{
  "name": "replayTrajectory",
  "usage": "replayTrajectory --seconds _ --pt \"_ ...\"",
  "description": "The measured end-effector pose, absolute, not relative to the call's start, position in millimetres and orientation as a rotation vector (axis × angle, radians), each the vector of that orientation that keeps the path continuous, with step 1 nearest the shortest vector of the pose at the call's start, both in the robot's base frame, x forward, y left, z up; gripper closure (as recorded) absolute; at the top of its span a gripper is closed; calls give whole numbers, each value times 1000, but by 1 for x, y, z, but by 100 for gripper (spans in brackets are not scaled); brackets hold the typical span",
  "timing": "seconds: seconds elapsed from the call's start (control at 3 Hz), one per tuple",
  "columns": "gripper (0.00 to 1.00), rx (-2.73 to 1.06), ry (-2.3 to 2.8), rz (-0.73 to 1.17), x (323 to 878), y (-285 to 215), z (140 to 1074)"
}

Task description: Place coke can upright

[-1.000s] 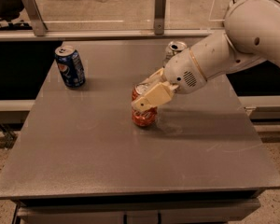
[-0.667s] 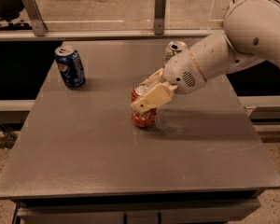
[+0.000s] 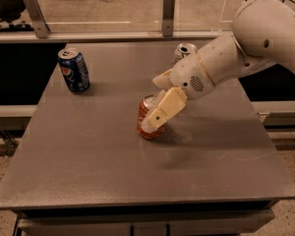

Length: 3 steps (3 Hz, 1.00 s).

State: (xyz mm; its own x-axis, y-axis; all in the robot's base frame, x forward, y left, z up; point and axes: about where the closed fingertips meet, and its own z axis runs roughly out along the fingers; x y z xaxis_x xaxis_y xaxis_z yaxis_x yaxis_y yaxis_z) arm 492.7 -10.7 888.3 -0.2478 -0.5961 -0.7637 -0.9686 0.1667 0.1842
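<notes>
The coke can [image 3: 145,128], red-orange with a silver top, stands upright or nearly so on the grey table [image 3: 88,161] near its middle. My gripper [image 3: 155,116] reaches down to it from the right, at the end of the white arm [image 3: 246,48]. One cream finger [image 3: 165,108] lies against the can's right front side; the other finger is in view above and behind the can's top. The gripper is wide open, and the can's base rests on the table.
A blue Pepsi can [image 3: 74,71] stands upright at the back left. Another silver-topped can [image 3: 185,50] stands at the back, partly hidden by my arm. A glass barrier with metal posts [image 3: 168,11] runs behind the table's far edge.
</notes>
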Motion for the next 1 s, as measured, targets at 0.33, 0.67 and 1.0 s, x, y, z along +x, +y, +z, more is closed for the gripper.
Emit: replayTrajectory --seconds 0.33,0.67,1.0 --pt "0 -1483 1910 919 492 -10 889" --pt "0 -1537 1846 857 480 -31 914" --pt "0 -1627 1805 751 459 -68 954"
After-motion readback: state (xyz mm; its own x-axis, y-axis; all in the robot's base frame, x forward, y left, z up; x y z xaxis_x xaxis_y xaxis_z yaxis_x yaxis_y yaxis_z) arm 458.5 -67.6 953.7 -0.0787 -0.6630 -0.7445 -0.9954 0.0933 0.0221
